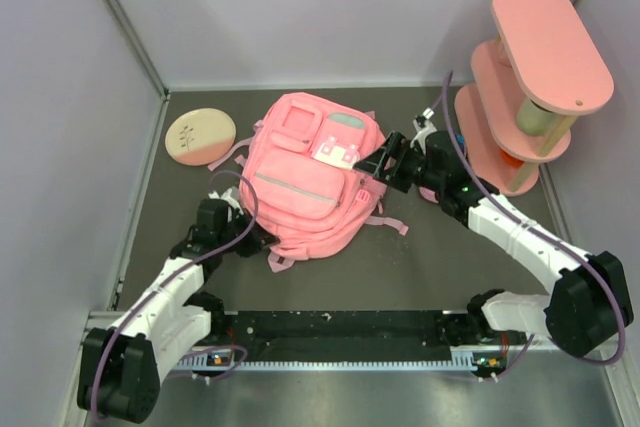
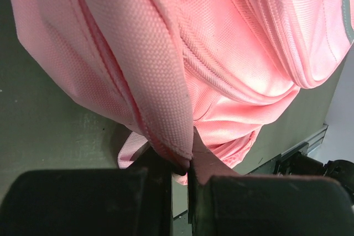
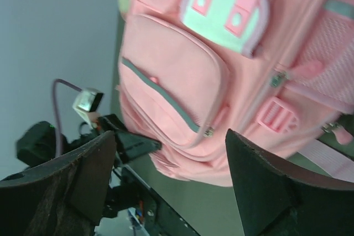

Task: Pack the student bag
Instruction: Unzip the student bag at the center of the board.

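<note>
The student bag (image 1: 305, 182), a pink backpack with grey zipper strips and front pockets, lies flat in the middle of the dark table. My left gripper (image 1: 268, 239) is at its near left corner, shut on a fold of the pink fabric (image 2: 174, 136). Over the bag's right edge my right gripper (image 1: 375, 161) stands open, nothing between its fingers. In the right wrist view the bag (image 3: 182, 81) fills the space beyond those wide jaws, and the left arm's gripper (image 3: 133, 145) shows at its lower corner. Loose pink straps (image 1: 385, 224) trail from the bag.
A pink tiered shelf (image 1: 535, 77) stands at the back right, close behind my right arm, with something orange (image 1: 510, 159) on a lower tier. A round beige and pink disc (image 1: 200, 137) lies at the back left. Grey walls close in three sides.
</note>
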You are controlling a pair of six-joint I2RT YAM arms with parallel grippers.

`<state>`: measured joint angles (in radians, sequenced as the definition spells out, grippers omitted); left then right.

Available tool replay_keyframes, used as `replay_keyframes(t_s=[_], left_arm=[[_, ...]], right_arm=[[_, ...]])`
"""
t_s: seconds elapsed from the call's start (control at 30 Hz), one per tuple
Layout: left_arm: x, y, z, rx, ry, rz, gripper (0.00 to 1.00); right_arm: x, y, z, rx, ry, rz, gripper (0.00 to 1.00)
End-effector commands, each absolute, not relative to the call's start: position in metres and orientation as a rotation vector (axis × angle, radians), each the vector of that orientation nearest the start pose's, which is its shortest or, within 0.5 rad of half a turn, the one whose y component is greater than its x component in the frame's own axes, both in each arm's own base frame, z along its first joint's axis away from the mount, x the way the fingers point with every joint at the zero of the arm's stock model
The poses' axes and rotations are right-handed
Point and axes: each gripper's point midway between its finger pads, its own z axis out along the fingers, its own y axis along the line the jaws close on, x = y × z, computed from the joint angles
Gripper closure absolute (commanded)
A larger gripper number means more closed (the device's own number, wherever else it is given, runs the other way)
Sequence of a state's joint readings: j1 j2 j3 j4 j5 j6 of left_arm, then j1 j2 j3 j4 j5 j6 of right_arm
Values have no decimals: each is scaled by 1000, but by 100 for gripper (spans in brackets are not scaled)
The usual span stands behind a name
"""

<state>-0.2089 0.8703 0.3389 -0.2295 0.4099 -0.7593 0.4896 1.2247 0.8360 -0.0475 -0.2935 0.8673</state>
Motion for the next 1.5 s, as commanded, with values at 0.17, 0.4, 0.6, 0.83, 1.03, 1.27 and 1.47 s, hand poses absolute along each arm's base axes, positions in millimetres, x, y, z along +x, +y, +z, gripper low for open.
replay_keyframes(t_s=[0.17, 0.4, 0.6, 0.83, 1.03, 1.27, 1.47], left_arm=[[233, -163, 137, -201, 2207, -1082, 98], [226, -161, 150, -215, 2168, -1085, 55], [215, -151, 168, -196, 2160, -1016, 19], [203, -134, 181, -164, 2210, -871, 8], [209, -123, 197, -151, 2165, -782, 5], [229, -121, 211, -105, 2088, -744, 3], [245, -128, 184, -149, 2091, -783, 2]], right_arm=[[323, 261, 300, 274, 1872, 1298, 18], [305, 247, 277, 272, 1945, 1217, 16], [312, 236, 287, 248, 1905, 1143, 10], [328, 240, 290, 174, 1992, 1103, 10], [313, 213, 257, 143, 2017, 953, 9], [286, 205, 200, 131, 2084, 950, 12], [287, 204, 192, 105, 2128, 911, 22]])
